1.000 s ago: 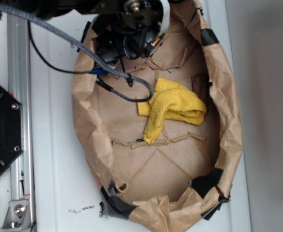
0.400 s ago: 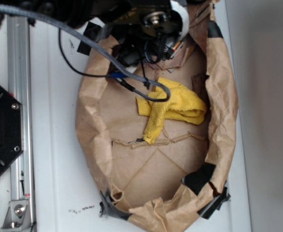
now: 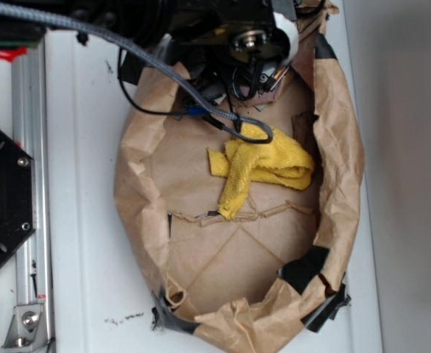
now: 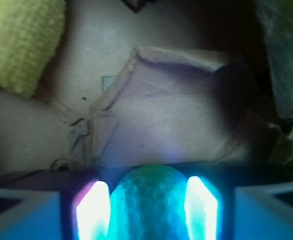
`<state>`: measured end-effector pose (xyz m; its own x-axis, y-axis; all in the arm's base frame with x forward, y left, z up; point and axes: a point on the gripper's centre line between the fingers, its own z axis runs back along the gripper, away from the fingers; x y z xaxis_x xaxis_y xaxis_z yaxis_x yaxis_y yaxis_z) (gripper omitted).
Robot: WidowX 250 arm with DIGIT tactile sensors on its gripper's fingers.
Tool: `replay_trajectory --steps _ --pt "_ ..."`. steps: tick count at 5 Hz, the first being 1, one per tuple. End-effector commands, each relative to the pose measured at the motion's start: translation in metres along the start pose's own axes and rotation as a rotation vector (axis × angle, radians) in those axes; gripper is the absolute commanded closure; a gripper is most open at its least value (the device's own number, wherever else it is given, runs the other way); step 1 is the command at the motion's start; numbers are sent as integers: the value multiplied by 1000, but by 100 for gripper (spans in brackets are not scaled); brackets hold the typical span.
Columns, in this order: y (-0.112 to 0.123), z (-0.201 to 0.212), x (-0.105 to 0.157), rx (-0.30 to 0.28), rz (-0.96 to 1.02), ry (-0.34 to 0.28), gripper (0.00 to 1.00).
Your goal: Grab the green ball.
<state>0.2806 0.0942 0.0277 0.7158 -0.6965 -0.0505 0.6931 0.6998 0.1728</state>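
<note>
Sitting between the two bright fingers at the bottom of the wrist view, the green ball (image 4: 154,202) looks seated in the end effector (image 4: 147,207), which is closed to the ball's width. Hold that squeeze steady and lift straight up, clear of the paper bag's (image 3: 134,198) crumpled wall and the yellow cloth (image 3: 263,165) nearby, avoiding any sideways jerk.
</note>
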Motion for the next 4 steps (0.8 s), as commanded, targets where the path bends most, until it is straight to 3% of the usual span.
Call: replay_trajectory --steps 1,2,3,4 --pt "-11 33 23 -21 22 -47 100" --pt "-22 88 44 -35 65 -112 100" --pt "-32 143 56 -105 168 -191 100" --pt "-40 162 61 -215 222 -175 100"
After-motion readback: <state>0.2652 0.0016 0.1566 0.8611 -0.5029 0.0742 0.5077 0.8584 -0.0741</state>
